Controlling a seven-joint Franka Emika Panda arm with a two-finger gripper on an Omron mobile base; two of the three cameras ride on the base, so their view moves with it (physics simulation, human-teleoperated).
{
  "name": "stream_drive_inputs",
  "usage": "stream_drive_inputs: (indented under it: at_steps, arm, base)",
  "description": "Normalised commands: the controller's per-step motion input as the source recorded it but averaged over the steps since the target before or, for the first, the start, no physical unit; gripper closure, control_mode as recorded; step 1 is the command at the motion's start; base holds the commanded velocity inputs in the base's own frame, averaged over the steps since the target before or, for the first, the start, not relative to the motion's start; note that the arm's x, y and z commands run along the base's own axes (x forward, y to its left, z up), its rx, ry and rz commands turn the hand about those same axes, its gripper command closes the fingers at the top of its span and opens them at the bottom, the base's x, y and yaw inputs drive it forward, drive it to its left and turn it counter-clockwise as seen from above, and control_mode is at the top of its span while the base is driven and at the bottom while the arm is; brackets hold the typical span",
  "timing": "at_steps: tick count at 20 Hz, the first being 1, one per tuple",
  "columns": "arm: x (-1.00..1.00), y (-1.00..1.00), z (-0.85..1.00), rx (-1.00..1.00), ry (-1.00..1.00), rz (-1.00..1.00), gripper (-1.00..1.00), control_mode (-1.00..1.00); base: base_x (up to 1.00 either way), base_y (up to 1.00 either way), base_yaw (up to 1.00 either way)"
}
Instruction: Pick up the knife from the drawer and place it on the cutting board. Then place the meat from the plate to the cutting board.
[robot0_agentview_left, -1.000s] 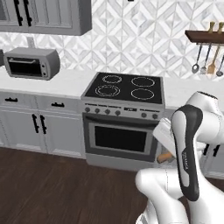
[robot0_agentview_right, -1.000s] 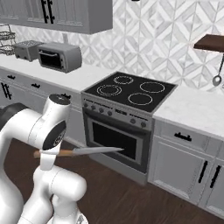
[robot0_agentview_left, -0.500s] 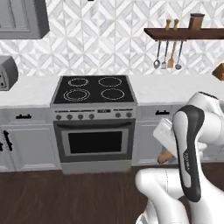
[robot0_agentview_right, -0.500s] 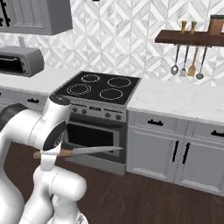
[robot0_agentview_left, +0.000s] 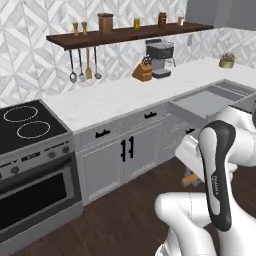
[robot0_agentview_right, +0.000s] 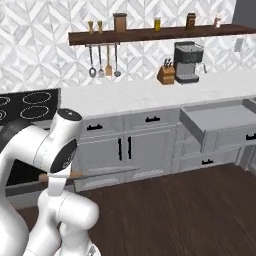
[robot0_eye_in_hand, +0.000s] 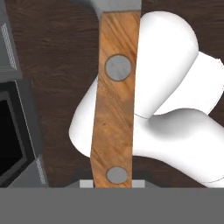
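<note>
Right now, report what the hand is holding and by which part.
The hand holds the small knife with the orange-brown wooden handle, gripped at the handle's middle; its grey blade sticks out sideways.

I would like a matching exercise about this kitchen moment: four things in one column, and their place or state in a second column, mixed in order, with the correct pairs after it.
Things:
1. knife
2. drawer
3. knife block
4. hanging utensils

Places or states:
A. pulled open, to the right of the closed cabinet doors
B. under the dark wall shelf
C. held in the gripper over the dark wood floor
D. on the white counter beside the coffee machine

Pairs: 1-C, 2-A, 3-D, 4-B
</note>
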Motion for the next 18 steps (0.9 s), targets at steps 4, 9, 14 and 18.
stream_drive_inputs:
  at_steps: [4,9,14,18]
  arm:
    - [0.00,0.00,0.00,0.00,0.00,0.00,1.00,1.00]
    - [0.00,0.00,0.00,0.00,0.00,0.00,1.00,1.00]
    - [0.00,0.00,0.00,0.00,0.00,0.00,1.00,1.00]
    - [0.00,0.00,0.00,0.00,0.00,0.00,1.00,1.00]
  base:
    - [0.02,-0.14,-0.86]
    - [0.43,-0.35,-0.71]
    - [0.71,-0.64,-0.54]
    - [0.64,-0.71,-0.55]
